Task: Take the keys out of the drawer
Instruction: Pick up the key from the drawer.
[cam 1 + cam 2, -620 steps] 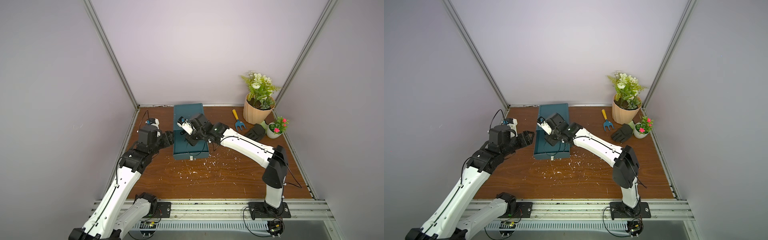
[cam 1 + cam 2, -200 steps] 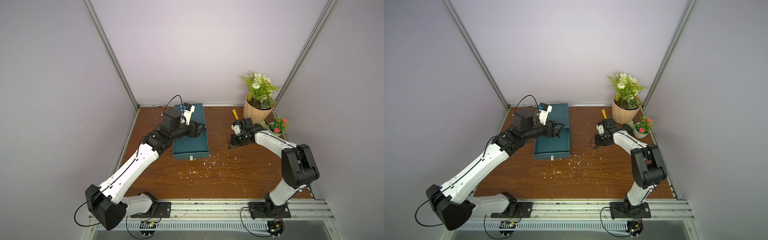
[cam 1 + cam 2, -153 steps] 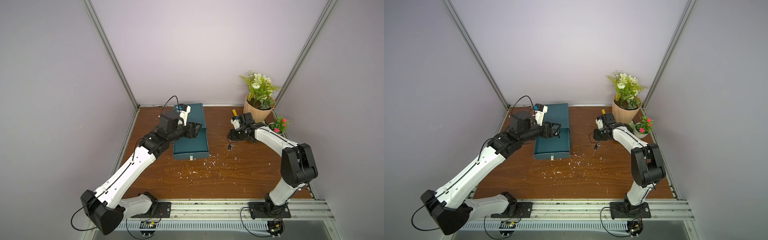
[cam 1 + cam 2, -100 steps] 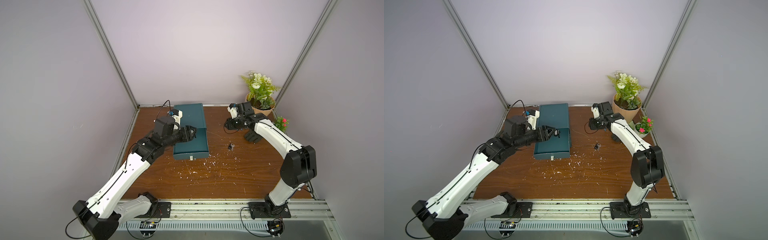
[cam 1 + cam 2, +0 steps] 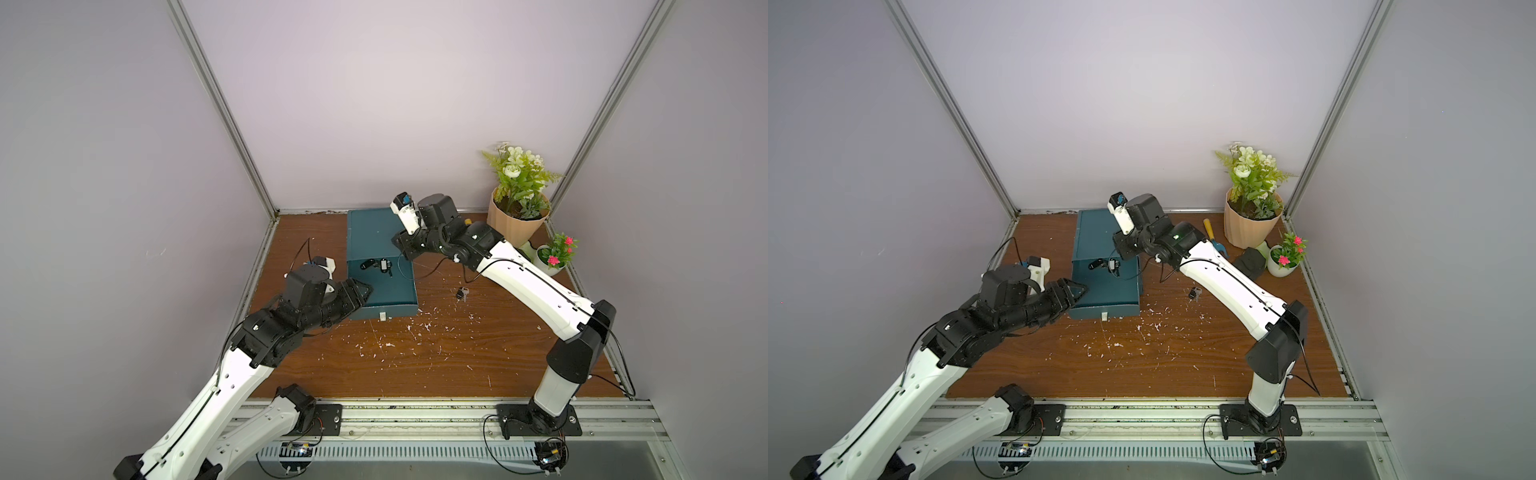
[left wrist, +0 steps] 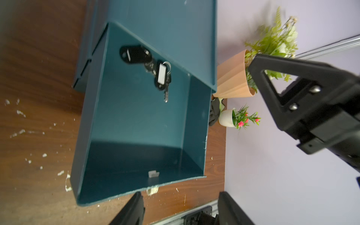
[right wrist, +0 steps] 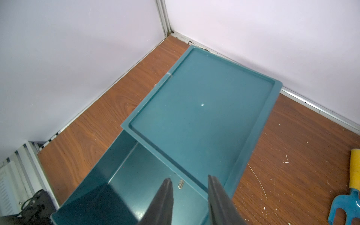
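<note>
One key (image 5: 462, 294) now lies on the tabletop (image 5: 415, 365). My right gripper (image 7: 188, 181), half open and empty, is back over the bunch (image 5: 380, 266) in the drawer (image 5: 382, 309). The left gripper (image 5: 365, 290) gapes empty.

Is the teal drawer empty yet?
Not empty: a key bunch with black tags lies on the open drawer floor, towards its back end.
</note>
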{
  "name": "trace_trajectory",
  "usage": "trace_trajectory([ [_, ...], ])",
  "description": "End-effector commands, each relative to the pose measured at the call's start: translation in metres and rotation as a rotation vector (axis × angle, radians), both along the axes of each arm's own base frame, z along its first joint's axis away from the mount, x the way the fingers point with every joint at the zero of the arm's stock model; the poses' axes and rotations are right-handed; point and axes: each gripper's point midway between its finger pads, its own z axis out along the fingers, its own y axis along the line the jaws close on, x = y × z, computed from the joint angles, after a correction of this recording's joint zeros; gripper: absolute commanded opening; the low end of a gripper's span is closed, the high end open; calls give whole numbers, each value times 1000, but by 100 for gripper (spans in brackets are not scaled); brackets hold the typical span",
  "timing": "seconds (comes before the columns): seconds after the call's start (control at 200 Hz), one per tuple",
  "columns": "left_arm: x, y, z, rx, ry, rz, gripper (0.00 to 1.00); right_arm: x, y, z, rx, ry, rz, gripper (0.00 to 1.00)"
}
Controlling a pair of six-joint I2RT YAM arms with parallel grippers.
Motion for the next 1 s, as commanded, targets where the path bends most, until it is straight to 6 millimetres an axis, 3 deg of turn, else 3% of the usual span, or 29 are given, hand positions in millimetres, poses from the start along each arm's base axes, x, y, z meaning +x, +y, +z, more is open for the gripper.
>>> trace_trajectory([
  [0.0, -14, -4, -24, -28, 141, -17, 63, -2, 1, 10, -38, -63, -3, 36],
  [0.315, -27, 1, -65, -98, 342, 63, 63, -32, 8, 4, -101, -72, 44, 36],
  [0.665, -13, 11, -36, -228, 326, 230, 63, -51, 4, 14, -31, -103, 61, 36],
  [0.996, 1, 16, -50, -285, 425, 402, 65, -55, -6, 9, -56, -120, 61, 36],
])
